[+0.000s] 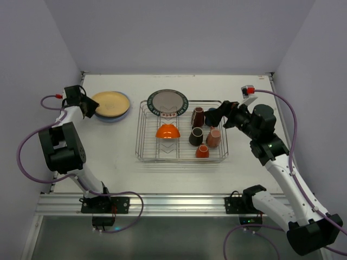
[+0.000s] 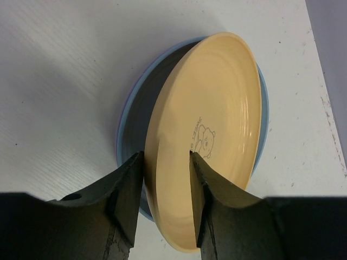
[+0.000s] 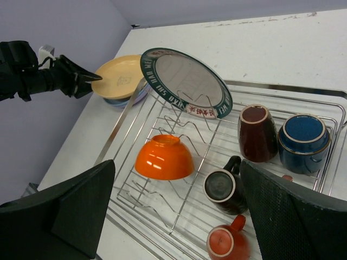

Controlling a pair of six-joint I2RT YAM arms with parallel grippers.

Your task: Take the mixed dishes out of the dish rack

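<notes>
Yellow plate [image 2: 217,108] sits on the far-left stack [image 2: 263,108], our left jaws parted around its rim. Right jaws gape wide; we've one dark-rimmed plate [image 1: 167,102], an orange bowl [image 1: 168,131] and five mugs [image 1: 196,136] left in the rack [image 1: 142,146].

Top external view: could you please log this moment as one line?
left gripper open astride yellow plate rim | yellow plate on blue plate | right gripper open above dish rack

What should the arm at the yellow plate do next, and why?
Probably slide the left end effector straight back off the yellow plate. The plate already lies on the blue plate beside the dish rack, and the fingers stand apart on either side of its rim, so it seems let go.
</notes>
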